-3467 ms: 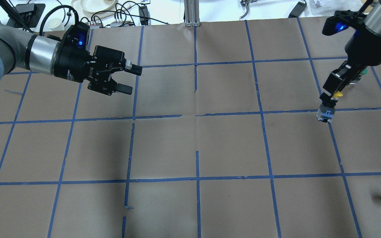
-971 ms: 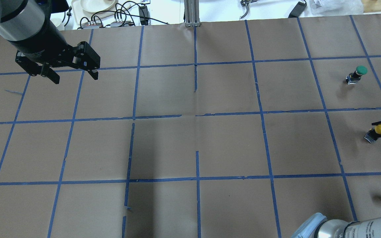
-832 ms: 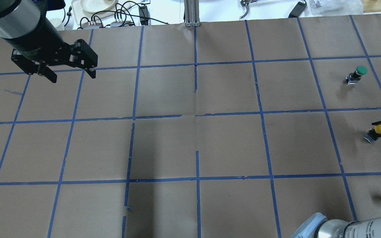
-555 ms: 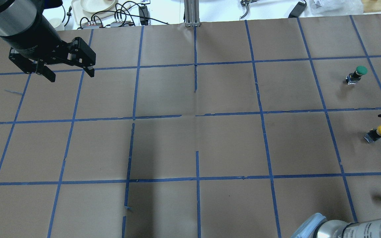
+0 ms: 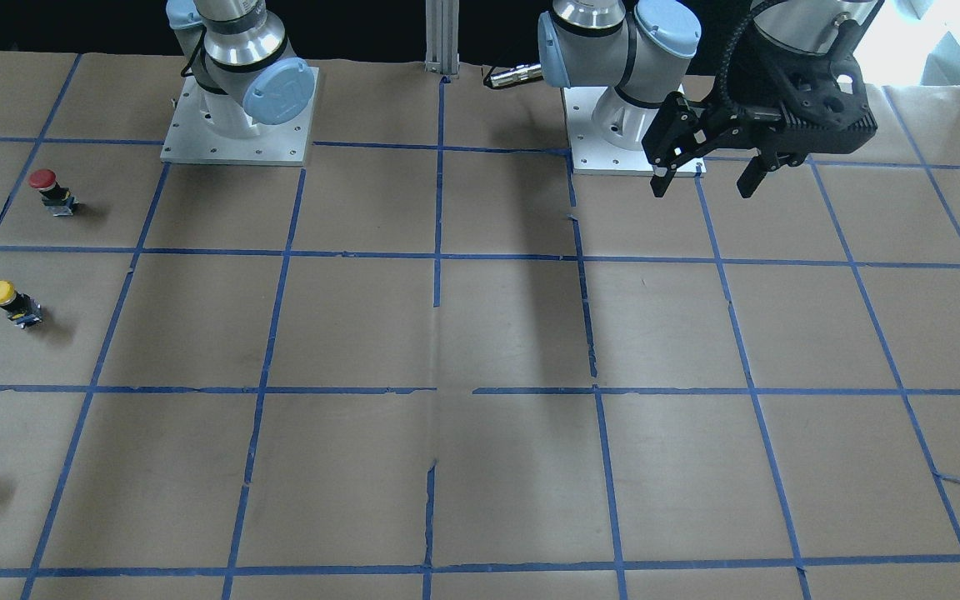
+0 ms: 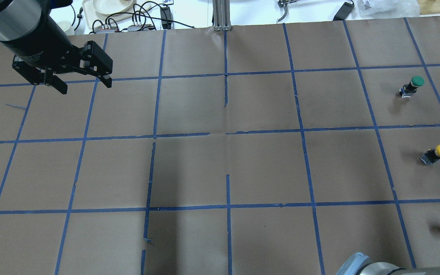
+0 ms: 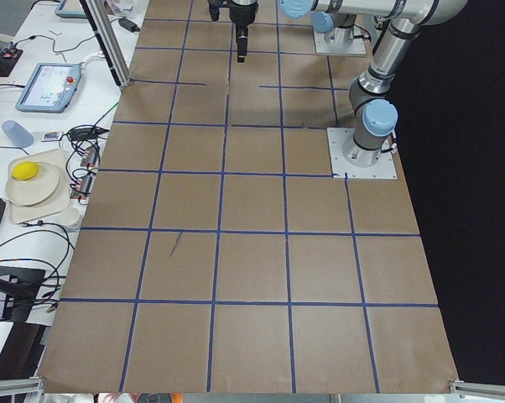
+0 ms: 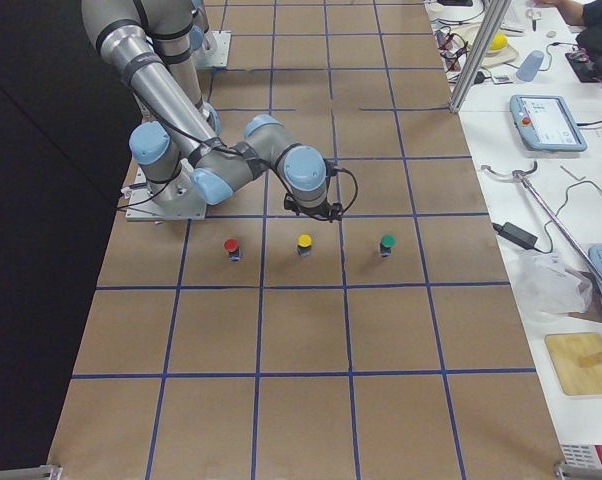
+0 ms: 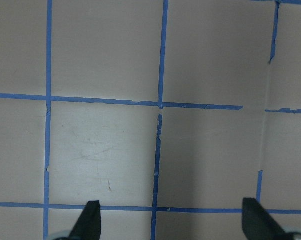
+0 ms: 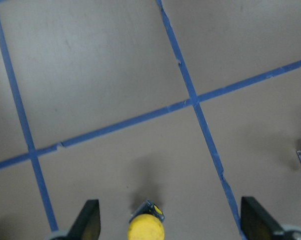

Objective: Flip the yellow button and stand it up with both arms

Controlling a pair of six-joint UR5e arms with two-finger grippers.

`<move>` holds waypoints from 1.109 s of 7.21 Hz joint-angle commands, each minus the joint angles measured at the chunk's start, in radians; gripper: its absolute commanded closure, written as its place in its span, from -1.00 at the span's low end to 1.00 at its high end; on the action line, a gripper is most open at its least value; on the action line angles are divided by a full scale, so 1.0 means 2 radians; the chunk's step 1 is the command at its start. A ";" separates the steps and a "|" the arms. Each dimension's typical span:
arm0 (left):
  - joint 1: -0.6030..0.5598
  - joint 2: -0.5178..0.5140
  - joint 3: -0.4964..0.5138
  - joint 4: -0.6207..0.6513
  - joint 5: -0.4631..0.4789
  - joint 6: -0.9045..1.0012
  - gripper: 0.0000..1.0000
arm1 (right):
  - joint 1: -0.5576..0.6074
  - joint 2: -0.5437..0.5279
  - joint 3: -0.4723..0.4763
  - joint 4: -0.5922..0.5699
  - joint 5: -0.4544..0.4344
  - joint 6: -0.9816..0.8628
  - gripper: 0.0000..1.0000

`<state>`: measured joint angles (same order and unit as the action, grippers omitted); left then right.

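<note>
Between the right gripper's fingers, but below them and touching neither, the yellow button is standing cap-up on the paper, closer to one finger than the other. Those fingers are sitting wide apart with nothing in them, and in the overhead view only their tips are showing at the frame edge. My guess is that the gap is keeping everything clear of the button while it's balancing on its own base. The left gripper is hanging well away across the table, fingers also spread and empty over bare paper, probably parked out of the way. The task is looking done or very near it. The button is showing a smooth, rounded yellow mushroom cap on a short black body with a small squarish grey-blue foot. It's top-heavy on a narrow base, so I'd expect it to tip easily. Red and green buttons are flanking it in a row, both upright. The paper is looking matte brown, creased and slightly torn along the blue tape grid. The fingers are looking black, rigid and flat-tipped.
</note>
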<state>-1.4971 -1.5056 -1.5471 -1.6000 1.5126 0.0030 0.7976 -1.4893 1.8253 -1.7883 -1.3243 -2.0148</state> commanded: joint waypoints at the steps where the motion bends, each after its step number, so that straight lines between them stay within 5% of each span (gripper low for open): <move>1: 0.000 0.000 -0.001 0.000 0.000 0.000 -0.99 | 0.072 -0.031 -0.069 0.088 -0.005 0.133 -1.00; 5: 0.000 0.000 -0.001 0.000 0.000 0.000 -0.99 | 0.178 -0.049 -0.150 0.186 -0.008 0.391 -1.00; 8: 0.002 0.002 0.000 -0.001 0.003 0.005 -0.99 | 0.281 -0.039 -0.197 0.217 -0.083 0.644 -1.00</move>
<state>-1.4937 -1.5040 -1.5473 -1.6007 1.5144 0.0057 1.2738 -1.5762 1.4602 -1.3664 -1.4272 -0.9213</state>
